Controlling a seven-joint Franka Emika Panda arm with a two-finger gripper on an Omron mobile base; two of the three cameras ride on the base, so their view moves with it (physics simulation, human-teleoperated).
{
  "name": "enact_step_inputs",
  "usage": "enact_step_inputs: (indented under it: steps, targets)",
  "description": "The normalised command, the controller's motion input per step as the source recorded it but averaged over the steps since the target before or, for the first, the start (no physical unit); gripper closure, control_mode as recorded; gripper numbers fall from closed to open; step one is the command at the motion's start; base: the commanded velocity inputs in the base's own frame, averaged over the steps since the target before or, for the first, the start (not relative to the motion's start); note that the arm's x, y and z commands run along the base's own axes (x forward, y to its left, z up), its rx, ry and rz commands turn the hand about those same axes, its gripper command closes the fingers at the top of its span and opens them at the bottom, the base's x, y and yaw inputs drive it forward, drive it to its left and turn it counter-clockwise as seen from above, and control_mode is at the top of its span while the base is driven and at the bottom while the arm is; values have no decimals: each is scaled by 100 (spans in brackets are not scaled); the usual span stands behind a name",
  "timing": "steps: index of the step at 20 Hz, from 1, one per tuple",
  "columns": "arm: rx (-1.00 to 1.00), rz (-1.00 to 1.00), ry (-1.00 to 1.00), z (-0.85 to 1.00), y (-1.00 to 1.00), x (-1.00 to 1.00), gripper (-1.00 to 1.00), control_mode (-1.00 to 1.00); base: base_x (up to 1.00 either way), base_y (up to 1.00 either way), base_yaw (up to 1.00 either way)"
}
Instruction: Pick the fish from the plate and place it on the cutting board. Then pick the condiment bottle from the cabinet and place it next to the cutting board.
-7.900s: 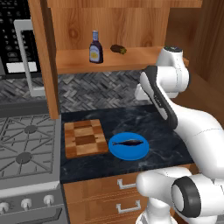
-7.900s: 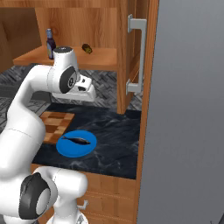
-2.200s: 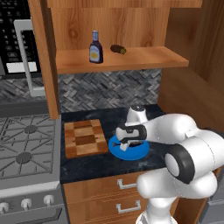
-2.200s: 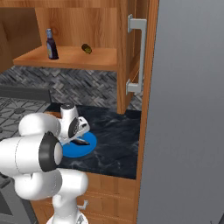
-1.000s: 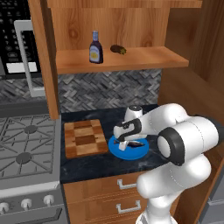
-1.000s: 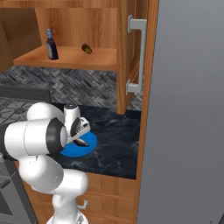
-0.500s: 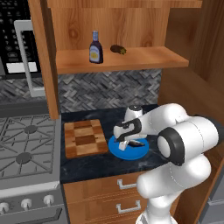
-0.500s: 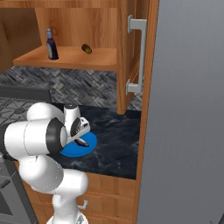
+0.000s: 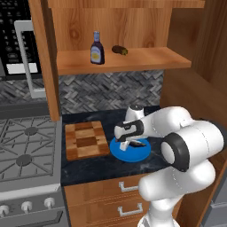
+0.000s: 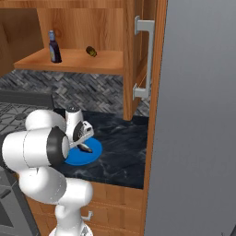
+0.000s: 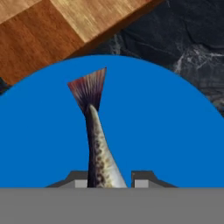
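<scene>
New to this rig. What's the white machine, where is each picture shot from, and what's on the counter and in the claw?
It is a rendered kitchen. The white machine is a robot arm on a mobile base; its gripper is a two-finger claw. Two pictures come from base cameras behind the arm, left and right; the third looks along the claw. On the dark counter lie a checkered cutting board and a blue plate. The claw is down on the plate, closed on the fish, whose tail points towards the board. In the cabinet stand a condiment bottle and a stubby dark item.
</scene>
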Motion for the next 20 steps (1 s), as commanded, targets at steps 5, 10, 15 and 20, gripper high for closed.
enact_step_inputs:
  steps: [5, 10, 15, 20]
  targets:
    - [0, 1, -5, 24, 13, 0, 100, -100, 0, 0, 0]
    - [0, 0, -6, 21, 21, 0, 100, -100, 0, 0, 0]
    - [0, 0, -3, 16, 27, 0, 100, -100, 0, 0, 0]
    - [0, 0, -1, 13, 33, 0, 100, -100, 0, 0, 0]
